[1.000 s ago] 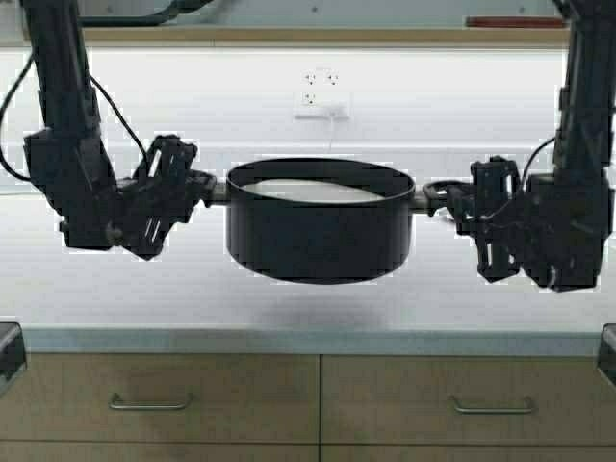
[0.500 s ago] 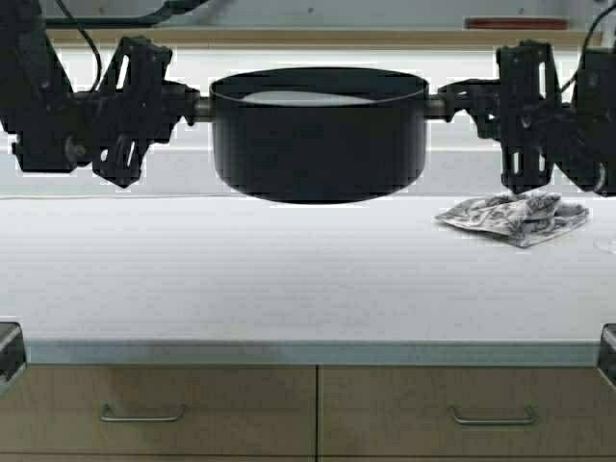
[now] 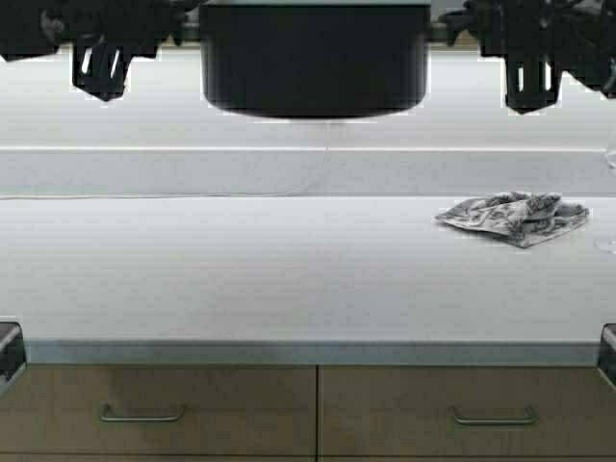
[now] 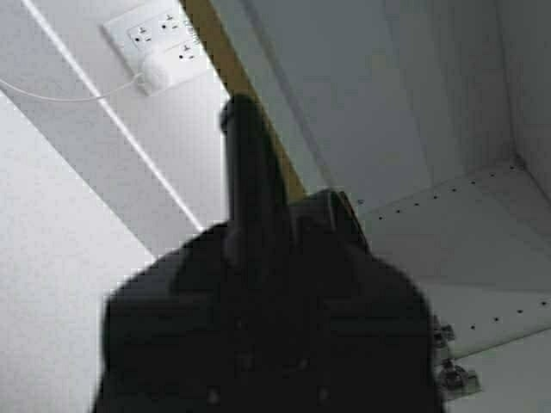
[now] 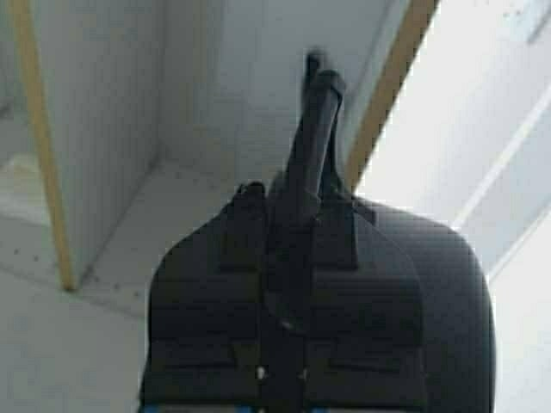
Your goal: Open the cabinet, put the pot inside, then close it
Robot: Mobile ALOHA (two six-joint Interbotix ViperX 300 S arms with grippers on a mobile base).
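The high view looks forward and down from behind the arms onto the desk (image 3: 289, 279), with both tools at its top edge. Each wrist view sits close behind its own tool, the left tool (image 4: 250, 163) and right tool (image 5: 312, 112), facing up into the open cabinet (image 4: 448, 129), which both share.

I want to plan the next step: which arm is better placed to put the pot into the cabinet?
Neither alone, likely both: the left gripper and the right gripper flank the raised pot at equal height, and both wrist views face the open cabinet.
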